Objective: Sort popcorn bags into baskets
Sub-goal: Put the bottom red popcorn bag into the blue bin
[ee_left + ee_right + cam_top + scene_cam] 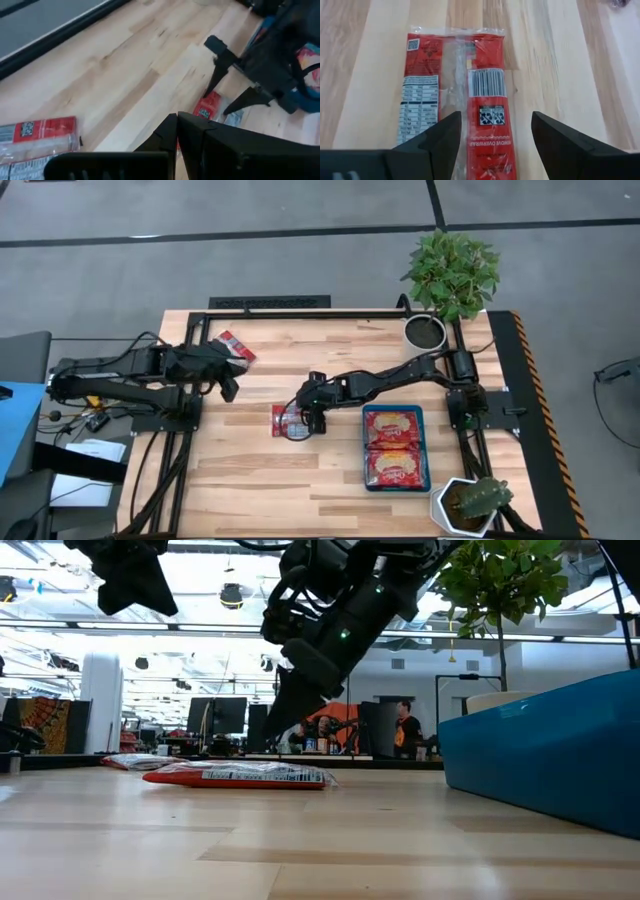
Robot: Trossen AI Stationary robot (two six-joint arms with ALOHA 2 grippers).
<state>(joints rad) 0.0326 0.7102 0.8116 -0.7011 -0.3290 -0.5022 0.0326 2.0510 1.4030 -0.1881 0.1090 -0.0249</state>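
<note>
While two popcorn bags (395, 448) already lie in the blue tray (423, 450), the right gripper (308, 420) is held with fingers spread open over the bag (288, 422) at table middle, at nine o'clock from the tray, so lowering and closing seem needed next; the left gripper (228, 388), seemingly closed and empty, waits near the bag (236, 350) at ten o'clock.

Popcorn bag (455, 95) near end hidden behind right tool (495, 137); far bag (37, 137) cut by frame edge.

Light wood-plank table (250, 470). On it: one popcorn bag (289, 422) mid-table, another (236, 348) near the back-left edge, blue tray (395, 481) to the right. White pots: cactus (468, 505) front-right corner, leafy plant (450, 270) back-right.
</note>
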